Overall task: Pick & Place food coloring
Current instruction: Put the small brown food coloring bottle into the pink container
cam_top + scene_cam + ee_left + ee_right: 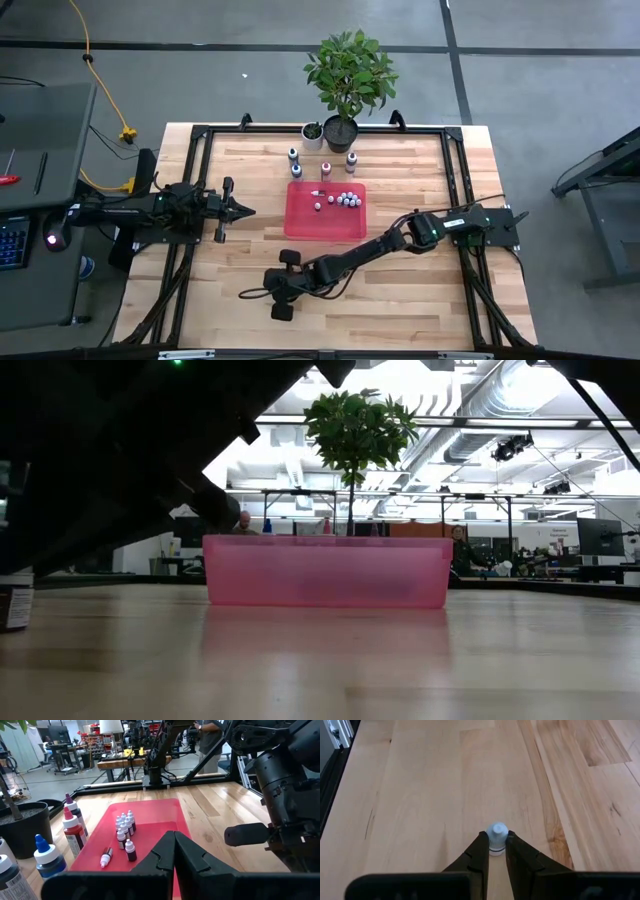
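A small food coloring bottle with a white cap (497, 831) stands on the bare wood near the table's front left, with my right gripper (495, 841) (273, 290) shut on it. The red tray (300, 228) lies mid-table and holds several tiny food coloring bottles (125, 826); one of them lies on its side (106, 857). My left gripper (250, 210) (174, 835) is shut and holds nothing. It hovers level, left of the tray. My right gripper pinches the small bottle by its white cap (496, 851) between its two fingertips (481, 845). The fingers slant down from the table's right side. The bottle stands upright with its cap between the fingers; its lower end is hidden behind them.
Four larger dropper bottles (297, 170) stand behind the tray, in front of a potted plant (340, 130) and a small white pot (313, 132). A black frame (200, 135) runs along the table's edges. Bare wood stretches ahead of my right gripper (445, 780).
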{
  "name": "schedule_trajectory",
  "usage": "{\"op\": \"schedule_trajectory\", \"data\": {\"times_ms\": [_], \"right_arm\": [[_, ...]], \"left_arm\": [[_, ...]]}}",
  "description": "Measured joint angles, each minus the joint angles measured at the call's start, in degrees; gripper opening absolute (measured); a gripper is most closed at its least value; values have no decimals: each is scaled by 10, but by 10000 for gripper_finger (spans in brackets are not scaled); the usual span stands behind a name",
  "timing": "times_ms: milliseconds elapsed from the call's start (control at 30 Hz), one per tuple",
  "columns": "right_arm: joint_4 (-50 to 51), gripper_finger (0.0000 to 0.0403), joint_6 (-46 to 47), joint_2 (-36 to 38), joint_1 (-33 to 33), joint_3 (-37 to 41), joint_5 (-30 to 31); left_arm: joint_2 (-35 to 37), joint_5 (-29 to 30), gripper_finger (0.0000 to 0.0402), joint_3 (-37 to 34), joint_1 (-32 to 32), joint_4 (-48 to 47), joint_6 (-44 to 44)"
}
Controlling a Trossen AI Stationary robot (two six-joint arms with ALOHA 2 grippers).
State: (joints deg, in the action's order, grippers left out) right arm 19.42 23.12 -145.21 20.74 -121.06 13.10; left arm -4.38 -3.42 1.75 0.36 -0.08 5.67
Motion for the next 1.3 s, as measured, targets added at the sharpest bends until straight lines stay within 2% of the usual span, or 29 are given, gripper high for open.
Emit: {"op": "schedule_trajectory", "data": {"times_ms": [433, 800, 1067, 1300], "right_arm": [[18, 41, 11, 14, 4, -1, 16], [91, 41, 43, 48, 4, -3, 36], [171, 41, 72, 111, 1, -4, 116], [296, 41, 172, 174, -8, -4, 175]], "left_arm": [[0, 0, 0, 0, 0, 0, 0], [0, 0, 0, 0, 0, 0, 0], [0, 0, 0, 0, 0, 0, 0], [0, 0, 0, 0, 0, 0, 0]]}}
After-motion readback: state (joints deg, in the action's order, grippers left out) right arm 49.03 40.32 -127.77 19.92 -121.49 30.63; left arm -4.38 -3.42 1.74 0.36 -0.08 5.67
